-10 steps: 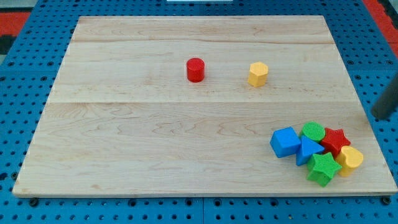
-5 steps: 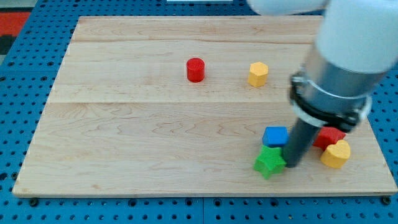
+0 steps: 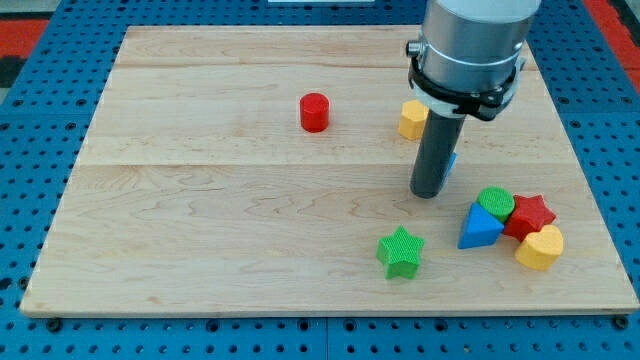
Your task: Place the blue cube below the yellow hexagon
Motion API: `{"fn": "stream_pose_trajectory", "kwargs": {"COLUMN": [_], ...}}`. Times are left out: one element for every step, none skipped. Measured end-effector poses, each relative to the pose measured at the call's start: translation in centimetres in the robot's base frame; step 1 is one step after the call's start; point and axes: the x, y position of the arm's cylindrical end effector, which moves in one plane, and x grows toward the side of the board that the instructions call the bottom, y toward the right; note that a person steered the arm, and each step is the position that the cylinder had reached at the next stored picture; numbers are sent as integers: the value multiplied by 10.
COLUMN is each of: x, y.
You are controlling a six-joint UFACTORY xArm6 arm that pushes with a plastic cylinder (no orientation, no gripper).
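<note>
The yellow hexagon (image 3: 411,120) sits on the board at upper right, partly hidden by the arm. My rod comes down just below it, and my tip (image 3: 428,192) rests on the board. Only a thin sliver of the blue cube (image 3: 452,160) shows at the rod's right edge, just below and right of the hexagon; the rest is hidden behind the rod.
A red cylinder (image 3: 314,112) stands left of the hexagon. A green star (image 3: 401,251) lies alone near the bottom. At lower right a blue triangle (image 3: 479,228), green cylinder (image 3: 496,203), red star (image 3: 531,215) and yellow heart (image 3: 540,247) cluster together.
My tip moved up the board from beside the green star, pushing the blue cube up to just under the yellow hexagon. The green star slid left; the cluster is uncovered.
</note>
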Motion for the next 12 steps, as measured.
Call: {"fn": "stream_pose_trajectory", "kwargs": {"x": [-4,-3,7,8,10,-9,-35,-50,-57,-67,-82,-86], "y": [2,2,3,4,23,46,46,35,52,71,49,13]}}
